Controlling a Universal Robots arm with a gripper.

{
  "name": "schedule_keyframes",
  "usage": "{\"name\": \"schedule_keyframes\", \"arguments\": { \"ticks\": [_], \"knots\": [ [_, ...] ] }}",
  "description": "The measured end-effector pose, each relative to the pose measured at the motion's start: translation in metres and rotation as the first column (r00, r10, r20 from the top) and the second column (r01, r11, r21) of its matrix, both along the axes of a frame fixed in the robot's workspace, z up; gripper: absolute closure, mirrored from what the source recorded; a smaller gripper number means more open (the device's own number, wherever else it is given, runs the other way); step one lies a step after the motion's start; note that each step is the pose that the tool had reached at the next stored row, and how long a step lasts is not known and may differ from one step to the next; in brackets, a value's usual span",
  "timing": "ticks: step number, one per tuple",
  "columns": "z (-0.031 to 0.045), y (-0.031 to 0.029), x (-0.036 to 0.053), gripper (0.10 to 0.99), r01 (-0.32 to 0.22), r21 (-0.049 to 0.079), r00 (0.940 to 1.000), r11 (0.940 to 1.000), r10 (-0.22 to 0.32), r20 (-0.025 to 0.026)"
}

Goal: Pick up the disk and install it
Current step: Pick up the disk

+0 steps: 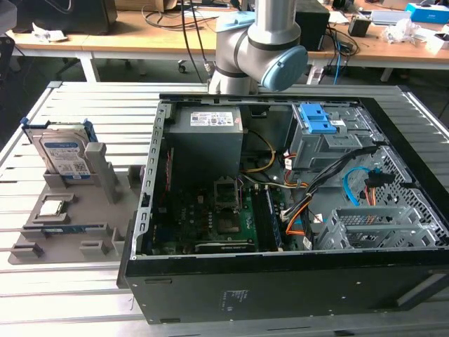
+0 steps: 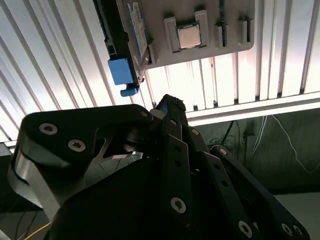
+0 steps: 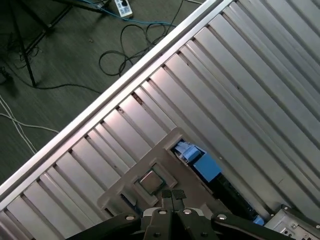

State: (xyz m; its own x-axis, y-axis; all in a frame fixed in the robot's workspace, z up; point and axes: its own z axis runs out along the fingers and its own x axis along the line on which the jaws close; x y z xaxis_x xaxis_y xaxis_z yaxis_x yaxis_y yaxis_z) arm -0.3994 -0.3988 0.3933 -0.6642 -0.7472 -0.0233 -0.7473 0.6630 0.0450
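The disk (image 1: 64, 151) stands on edge in a slot at the back of a grey holder tray (image 1: 70, 217), on the exterior view's left; it is silver with a white-and-blue label and a blue frame. In both wrist views its blue frame (image 2: 121, 72) (image 3: 202, 165) shows far below the camera. My gripper (image 3: 172, 196) (image 2: 170, 102) hangs high above the table near the tray, well apart from the disk. Its fingers are shut together with nothing between them.
The open computer case (image 1: 280, 203) lies on the slatted metal table (image 1: 70, 98), with a grey power supply (image 1: 207, 133), a motherboard and a blue drive bay caddy (image 1: 316, 119). A processor chip (image 2: 189, 36) sits on the tray. Cables lie on the floor beyond the table edge (image 3: 125, 40).
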Motion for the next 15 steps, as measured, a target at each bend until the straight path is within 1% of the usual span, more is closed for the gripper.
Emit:
{"name": "schedule_keyframes", "arguments": {
  "ticks": [2,3,6,9,13,14,15],
  "knots": [
    [0.0000,0.0000,0.0000,0.980,-0.032,0.000,0.9995,0.9995,0.032,0.0000],
    [0.0000,0.0000,0.0000,0.980,-0.057,0.000,0.9983,0.9983,0.057,0.0000],
    [0.0000,0.0000,0.0000,0.980,-0.114,0.000,0.9935,0.9935,0.114,-0.0001],
    [0.0000,0.0000,0.0000,0.980,-0.149,0.000,0.9889,0.9889,0.149,-0.0001],
    [0.0000,0.0000,0.0000,0.980,-0.199,0.000,0.9800,0.9800,0.199,-0.0001],
    [0.0000,0.0000,0.0000,0.980,-0.217,0.000,0.9762,0.9762,0.217,0.0000],
    [0.0000,0.0000,0.0000,0.980,-0.228,0.000,0.9737,0.9737,0.228,0.0000]
  ]
}}
